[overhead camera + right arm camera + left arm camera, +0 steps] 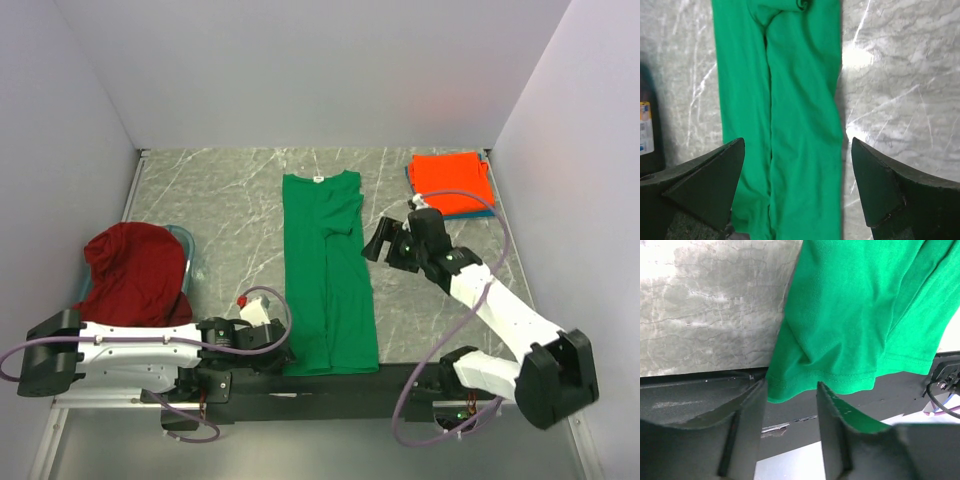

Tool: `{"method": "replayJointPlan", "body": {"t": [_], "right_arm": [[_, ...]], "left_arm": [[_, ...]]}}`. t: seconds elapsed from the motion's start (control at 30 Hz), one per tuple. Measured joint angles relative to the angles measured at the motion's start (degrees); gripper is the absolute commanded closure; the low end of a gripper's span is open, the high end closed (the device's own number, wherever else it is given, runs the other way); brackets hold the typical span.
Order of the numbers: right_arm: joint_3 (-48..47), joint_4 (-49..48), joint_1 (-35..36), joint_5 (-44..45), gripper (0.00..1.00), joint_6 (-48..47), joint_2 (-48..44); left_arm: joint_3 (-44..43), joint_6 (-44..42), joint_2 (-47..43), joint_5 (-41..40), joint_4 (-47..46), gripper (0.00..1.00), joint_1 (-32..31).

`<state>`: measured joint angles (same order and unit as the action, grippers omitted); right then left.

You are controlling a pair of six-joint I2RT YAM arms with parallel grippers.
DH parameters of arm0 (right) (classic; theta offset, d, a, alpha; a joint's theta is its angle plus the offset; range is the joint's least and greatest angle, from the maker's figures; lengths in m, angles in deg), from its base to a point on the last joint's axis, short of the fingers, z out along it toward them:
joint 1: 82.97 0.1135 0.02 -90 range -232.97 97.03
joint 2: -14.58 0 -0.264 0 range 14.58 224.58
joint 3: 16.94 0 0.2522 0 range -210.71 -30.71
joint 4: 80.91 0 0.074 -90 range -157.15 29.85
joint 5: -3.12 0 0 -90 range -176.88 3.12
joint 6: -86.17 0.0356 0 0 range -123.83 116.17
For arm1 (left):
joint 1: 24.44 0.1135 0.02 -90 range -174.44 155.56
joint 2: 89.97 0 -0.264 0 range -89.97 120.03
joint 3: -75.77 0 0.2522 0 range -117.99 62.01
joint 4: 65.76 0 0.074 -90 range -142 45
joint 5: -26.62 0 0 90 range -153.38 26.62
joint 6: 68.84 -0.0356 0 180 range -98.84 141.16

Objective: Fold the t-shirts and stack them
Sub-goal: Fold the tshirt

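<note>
A bright green t-shirt point(330, 280) lies folded lengthwise into a long strip down the middle of the table, with its white neck label at the far end. My left gripper point(284, 350) is half open and closing at the shirt's near left hem corner point(790, 390). The hem reaches just to its fingertips point(761, 387). My right gripper point(377, 242) is wide open and empty, just right of the strip's middle, and looks down on the green t-shirt point(795, 100). An orange-red t-shirt point(450, 184) lies folded on a teal-blue one point(488, 212) at the far right. A dark red t-shirt point(135, 272) lies crumpled at the left.
A clear bluish container rim point(186, 243) shows beside the dark red shirt. The table's dark near edge point(700, 390) runs under the left gripper. White walls close in the left, back and right sides. Marbled grey tabletop point(220, 210) lies between the shirts.
</note>
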<state>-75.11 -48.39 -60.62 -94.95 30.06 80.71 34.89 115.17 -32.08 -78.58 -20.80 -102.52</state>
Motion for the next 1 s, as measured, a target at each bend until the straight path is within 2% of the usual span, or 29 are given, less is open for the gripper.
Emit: {"method": "replayJointPlan", "body": {"t": [0.23,0.4,0.53,0.6,0.77,1.0], "right_arm": [[3.7,0.4,0.3,1.7,0.07,1.7,-6.6],[4.1,1.3,0.3,2.3,0.07,1.7,-7.7],[5.1,3.6,0.9,2.8,0.07,1.7,-8.7],[6.2,5.4,1.9,3.2,0.08,1.7,-9.6],[9.0,11.4,6.3,4.2,0.09,2.7,-14.7],[11.8,18.0,16.4,2.2,0.15,6.2,-20.3]], "left_arm": [[1.2,0.0,0.9,1.3,-2.1,0.66,0.0],[1.8,0.3,3.0,2.4,-2.6,0.85,0.0],[1.5,0.3,3.8,2.8,-2.6,0.90,0.0],[1.5,0.3,3.9,3.4,-2.8,0.99,0.0],[1.3,0.7,4.0,4.1,-2.5,0.99,0.0],[0.2,1.6,3.6,5.1,0.6,0.99,0.0]]}}
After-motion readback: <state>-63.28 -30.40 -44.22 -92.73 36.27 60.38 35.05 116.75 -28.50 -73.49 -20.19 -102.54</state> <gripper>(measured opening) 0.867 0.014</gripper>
